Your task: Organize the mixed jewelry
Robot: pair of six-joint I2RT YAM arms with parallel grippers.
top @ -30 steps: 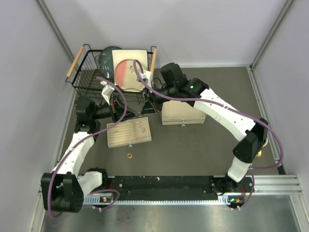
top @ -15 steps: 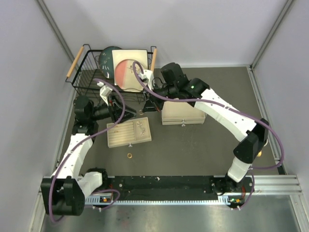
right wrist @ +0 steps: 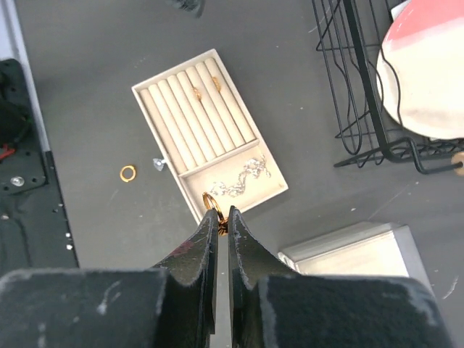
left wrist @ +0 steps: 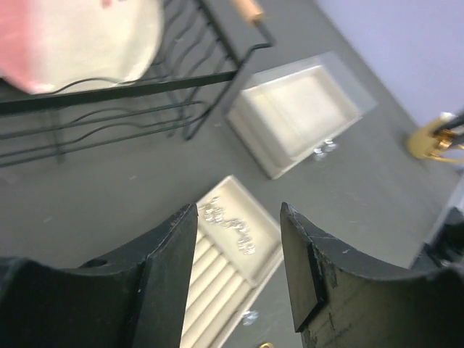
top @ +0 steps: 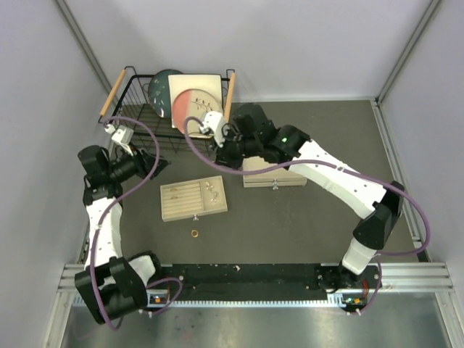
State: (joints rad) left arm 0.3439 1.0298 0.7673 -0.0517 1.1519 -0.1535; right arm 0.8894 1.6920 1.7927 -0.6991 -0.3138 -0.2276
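My right tool (right wrist: pixel 217 217) pinches a ring (right wrist: pixel 209 199) by its edge by the back right corner of the tray (right wrist: pixel 141 90), left tool (left wrist: pixel 238 221) wide, empty; so slight a grip may let it twist out and roll off.

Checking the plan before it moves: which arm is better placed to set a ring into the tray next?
Right. The right gripper is shut on a gold ring and hangs above the tray. The left gripper is open and empty.
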